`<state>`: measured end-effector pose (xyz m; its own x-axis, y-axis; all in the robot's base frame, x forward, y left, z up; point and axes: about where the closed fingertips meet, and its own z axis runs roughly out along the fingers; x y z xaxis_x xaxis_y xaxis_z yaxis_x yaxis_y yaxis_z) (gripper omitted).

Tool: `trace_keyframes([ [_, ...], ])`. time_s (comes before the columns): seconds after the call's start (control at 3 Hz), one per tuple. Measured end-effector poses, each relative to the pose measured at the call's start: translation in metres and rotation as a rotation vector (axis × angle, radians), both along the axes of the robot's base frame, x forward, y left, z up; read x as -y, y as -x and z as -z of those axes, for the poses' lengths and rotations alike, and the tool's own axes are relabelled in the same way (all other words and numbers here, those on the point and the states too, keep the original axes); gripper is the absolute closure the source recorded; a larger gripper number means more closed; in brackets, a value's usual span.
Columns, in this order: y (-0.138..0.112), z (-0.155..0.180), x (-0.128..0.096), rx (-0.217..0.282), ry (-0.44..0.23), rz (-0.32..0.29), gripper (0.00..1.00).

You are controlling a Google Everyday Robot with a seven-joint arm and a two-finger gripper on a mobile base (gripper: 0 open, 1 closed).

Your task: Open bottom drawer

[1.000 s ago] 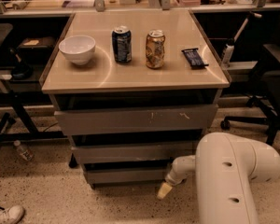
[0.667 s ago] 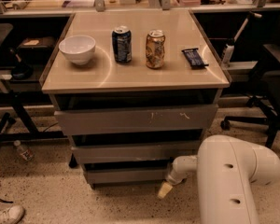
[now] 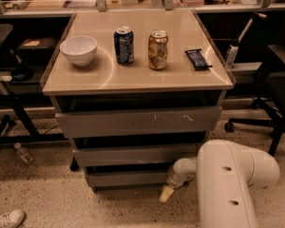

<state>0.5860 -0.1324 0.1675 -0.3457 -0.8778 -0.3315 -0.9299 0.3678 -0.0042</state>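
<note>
Look for the bottom drawer [image 3: 126,178] at the foot of the cabinet [image 3: 220,101], lowest of 3 grey fronts under the counter [image 3: 133,77], below the widest front [image 3: 137,121] and the middle front [image 3: 133,155], close to the speckled floor [image 3: 61,198]. Appears shut or nearly so, with a dark gap along its top edge. Expect a rigid, flat panel, smooth and plain, with no handle, knob or marking to catch on. Likely slippery under a flat press, so no use pinching the face. Better to hook over the top lip through that dark gap, or behind the right end, then draw straight toward the near side, in line with the runners. Probably light to moderate in weight, judging by the shallow front; with contents hidden, cannot say for sure. Not fragile, yet liable to bind if dragged at an angle from 1 corner. Find the tool [image 3: 165,194] low at the right end of the drawer front, just beside its lower right corner and near the floor, pale tip pointing down and left from the white arm [image 3: 228,179]. It is released; cannot tell whether touching the panel. Mind the load on the counter: white bowl [image 3: 79,50], blue can [image 3: 124,44], gold can [image 3: 157,50], dark snack bar [image 3: 198,59], with both cans upright and apt to tip if the cabinet jerks.
</note>
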Motion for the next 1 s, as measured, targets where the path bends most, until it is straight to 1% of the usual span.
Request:
trace_keyframes([
  [0.33,0.006,0.007,-0.003,-0.058,0.006,-0.005,0.0],
  [0.67,0.015,0.002,-0.006,-0.112,0.012,0.003,0.0],
  [1.0,0.029,0.0,-0.008,-0.183,0.022,0.007,0.0],
])
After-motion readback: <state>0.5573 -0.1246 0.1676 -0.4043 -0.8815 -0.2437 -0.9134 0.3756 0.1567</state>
